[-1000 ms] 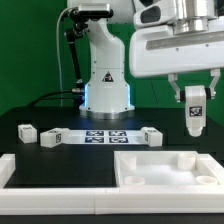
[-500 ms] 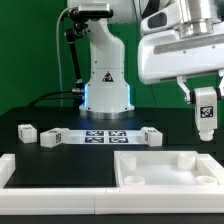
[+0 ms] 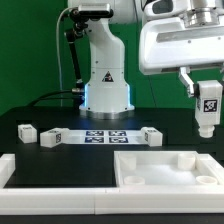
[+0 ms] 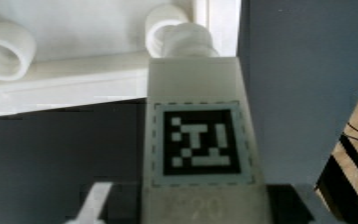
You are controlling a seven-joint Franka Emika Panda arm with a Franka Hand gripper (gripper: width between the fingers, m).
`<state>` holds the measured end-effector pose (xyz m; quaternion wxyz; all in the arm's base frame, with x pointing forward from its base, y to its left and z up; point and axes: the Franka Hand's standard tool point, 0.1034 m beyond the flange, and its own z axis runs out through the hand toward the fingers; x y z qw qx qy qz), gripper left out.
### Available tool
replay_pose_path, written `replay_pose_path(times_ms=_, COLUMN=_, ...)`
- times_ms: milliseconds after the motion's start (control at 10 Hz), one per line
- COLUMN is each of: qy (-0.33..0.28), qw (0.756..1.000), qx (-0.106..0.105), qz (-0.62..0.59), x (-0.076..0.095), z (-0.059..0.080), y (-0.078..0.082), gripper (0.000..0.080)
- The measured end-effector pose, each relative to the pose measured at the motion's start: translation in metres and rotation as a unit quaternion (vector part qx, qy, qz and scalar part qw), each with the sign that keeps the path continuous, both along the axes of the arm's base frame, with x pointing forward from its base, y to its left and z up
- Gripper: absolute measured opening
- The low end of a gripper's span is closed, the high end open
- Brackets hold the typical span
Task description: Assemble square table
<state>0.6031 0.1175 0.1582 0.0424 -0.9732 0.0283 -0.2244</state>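
Observation:
My gripper (image 3: 207,95) is shut on a white block leg (image 3: 207,108) with a black-and-white tag, holding it upright in the air at the exterior view's right, above the tabletop's right part. In the wrist view the leg (image 4: 201,120) fills the middle, with my gripper (image 4: 201,205) closed round its near end. The white square tabletop (image 3: 135,160), tray-like with a raised rim and round sockets, lies at the front right. Its sockets also show in the wrist view (image 4: 5,50). Three more tagged legs lie on the black table: one (image 3: 26,131), a second (image 3: 49,138), a third (image 3: 151,136).
The marker board (image 3: 101,136) lies flat in the middle, in front of the arm's base (image 3: 106,95). A long white border rail (image 3: 50,170) runs along the front left, beside the tabletop. A green wall stands behind.
My gripper has moved to the exterior view's right and slightly up with the leg in it. Nothing else has moved.

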Motion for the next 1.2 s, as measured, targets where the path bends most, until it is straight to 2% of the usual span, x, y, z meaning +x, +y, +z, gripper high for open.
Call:
replay_pose_path(times_ms=200, qy=-0.038, qw=0.998, qx=-0.023, qz=0.032, x=0.016, z=-0.006, y=-0.01, gripper=0.0291)
replay_pose_path(times_ms=700, qy=-0.033, qw=0.999, qx=-0.021, qz=0.029, x=0.013, z=-0.011, y=-0.01, gripper=0.0291)
replay_pose_path(times_ms=800, qy=-0.067, qw=0.997, qx=-0.02, qz=0.031, x=0.016, z=-0.019, y=-0.007, gripper=0.0291)
replay_pose_path(times_ms=900, qy=-0.075, qw=0.997, qx=-0.018, qz=0.025, x=0.016, z=-0.031, y=-0.003, gripper=0.0291)
replay_pose_path(times_ms=1200, qy=-0.081, qw=0.996, qx=-0.018, qz=0.018, x=0.021, z=-0.043, y=-0.004, gripper=0.0291)
